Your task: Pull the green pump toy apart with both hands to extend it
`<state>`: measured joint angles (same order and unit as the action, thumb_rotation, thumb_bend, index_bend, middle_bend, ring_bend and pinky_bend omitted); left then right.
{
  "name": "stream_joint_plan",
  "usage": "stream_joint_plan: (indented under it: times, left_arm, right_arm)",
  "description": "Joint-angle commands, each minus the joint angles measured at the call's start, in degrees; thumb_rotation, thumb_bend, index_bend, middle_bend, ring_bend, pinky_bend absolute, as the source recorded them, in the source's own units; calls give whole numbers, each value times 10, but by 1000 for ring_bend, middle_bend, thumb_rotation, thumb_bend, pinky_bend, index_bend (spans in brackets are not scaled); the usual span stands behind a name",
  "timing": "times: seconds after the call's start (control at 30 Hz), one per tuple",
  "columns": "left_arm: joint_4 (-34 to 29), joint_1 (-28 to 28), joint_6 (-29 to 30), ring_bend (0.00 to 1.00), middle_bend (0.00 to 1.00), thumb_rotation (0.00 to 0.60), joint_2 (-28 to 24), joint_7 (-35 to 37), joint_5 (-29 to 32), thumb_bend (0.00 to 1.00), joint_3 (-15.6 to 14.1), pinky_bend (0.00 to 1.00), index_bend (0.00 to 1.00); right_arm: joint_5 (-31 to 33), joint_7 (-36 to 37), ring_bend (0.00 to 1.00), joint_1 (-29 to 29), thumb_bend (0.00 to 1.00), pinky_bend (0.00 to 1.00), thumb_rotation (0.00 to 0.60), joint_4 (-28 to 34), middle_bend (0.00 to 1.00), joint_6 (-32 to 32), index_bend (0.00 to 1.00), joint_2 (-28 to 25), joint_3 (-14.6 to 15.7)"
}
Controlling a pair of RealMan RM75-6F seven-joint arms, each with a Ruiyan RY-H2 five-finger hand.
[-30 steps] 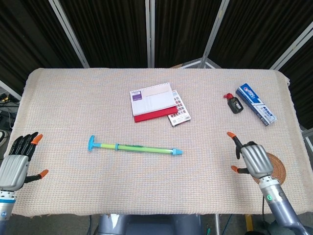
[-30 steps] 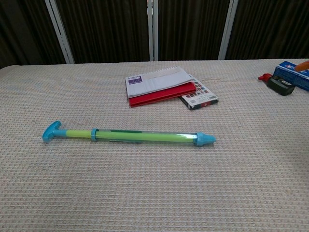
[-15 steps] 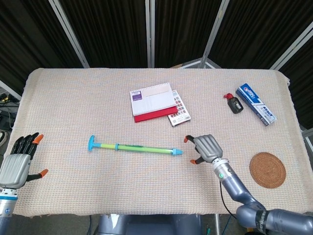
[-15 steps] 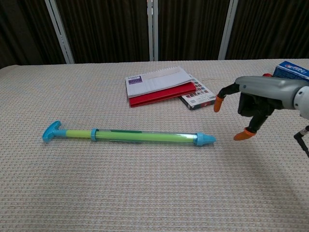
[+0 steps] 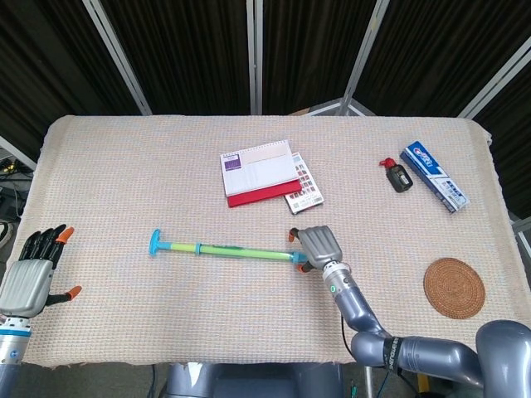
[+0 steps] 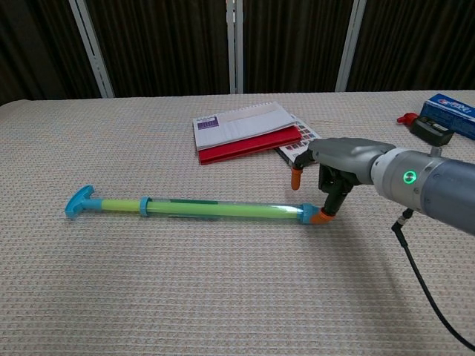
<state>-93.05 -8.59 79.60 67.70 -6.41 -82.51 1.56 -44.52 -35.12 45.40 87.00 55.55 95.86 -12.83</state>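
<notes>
The green pump (image 5: 228, 249) (image 6: 197, 208) lies flat on the woven table cover (image 5: 124, 182) (image 6: 223, 297), a little left of centre and nearer the front edge than the back. Its blue T-handle (image 5: 156, 243) (image 6: 79, 202) points left and its blue nozzle end sits at the right.

The right hand (image 5: 316, 248) (image 6: 334, 169) is over that nozzle end, palm down. In the chest view one orange fingertip (image 6: 321, 217) touches the nozzle tip while another (image 6: 295, 179) is raised off the table just behind the tube. The fingers are apart and nothing is clasped between them; the pump's body rests on the cloth.

The left hand (image 5: 33, 269) is at the near left edge of the table, well apart from the pump's handle. Its dark fingers with orange tips are spread and hold nothing. The chest view does not show it.

Behind the pump, near the middle of the table, a white pad (image 5: 257, 161) (image 6: 243, 122) rests on a red book (image 5: 264, 191) (image 6: 249, 144), with a patterned booklet (image 5: 304, 191) (image 6: 306, 148) tucked at their right. Far right are a small black bottle (image 5: 399, 176) (image 6: 431, 130) with a red cap and a blue box (image 5: 434, 175) (image 6: 450, 113) just beside it. A round brown coaster (image 5: 454, 288) lies near the front right corner.
</notes>
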Motion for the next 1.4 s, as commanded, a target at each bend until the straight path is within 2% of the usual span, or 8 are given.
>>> stream_joint_plan:
  times: [0.03, 0.13, 0.37, 0.9, 1.27, 1.3, 1.33, 1.4]
  left_arm:
    - [0, 0, 0, 0, 0, 600, 0, -1, 0, 0, 0, 0, 0]
    - [1, -1, -2, 0, 0, 600, 1, -2, 2, 0, 1, 0, 0]
    - [1, -1, -3, 0, 0, 600, -1, 2, 4, 0, 2, 0, 0]
    - [5, -2, -10, 0, 0, 600, 0, 2, 12, 0, 4, 0, 0]
    - [11, -9, -24, 0, 2, 600, 5, -3, 20, 0, 6, 1, 0]
    - [15, -14, -29, 12, 23, 600, 9, -4, 23, 0, 10, 19, 0]
    - [23, -23, -35, 68, 96, 600, 17, 0, 22, 0, 18, 78, 0]
    - [38, -40, -54, 285, 333, 600, 31, 11, 22, 0, 26, 298, 0]
  right_arm:
    - [11, -5, 1000, 7, 109, 1000, 600, 2, 1000, 3, 400, 6, -3]
    - [20, -15, 1000, 15, 109, 1000, 600, 6, 1000, 7, 407, 13, -2]
    - [26, -28, 1000, 27, 135, 1000, 600, -29, 1000, 16, 429, 42, 9]
    - [27, -20, 1000, 38, 180, 1000, 600, -49, 1000, 14, 464, 64, 8]
    - [20, -12, 1000, 33, 340, 1000, 600, -47, 1000, 19, 566, 62, 11]
    - [22, -11, 1000, 32, 348, 1000, 600, -44, 1000, 21, 570, 60, 11]
    - [24, -10, 1000, 30, 358, 1000, 600, -39, 1000, 24, 574, 57, 9]
    - [30, -11, 1000, 28, 372, 1000, 600, -30, 1000, 28, 582, 52, 8]
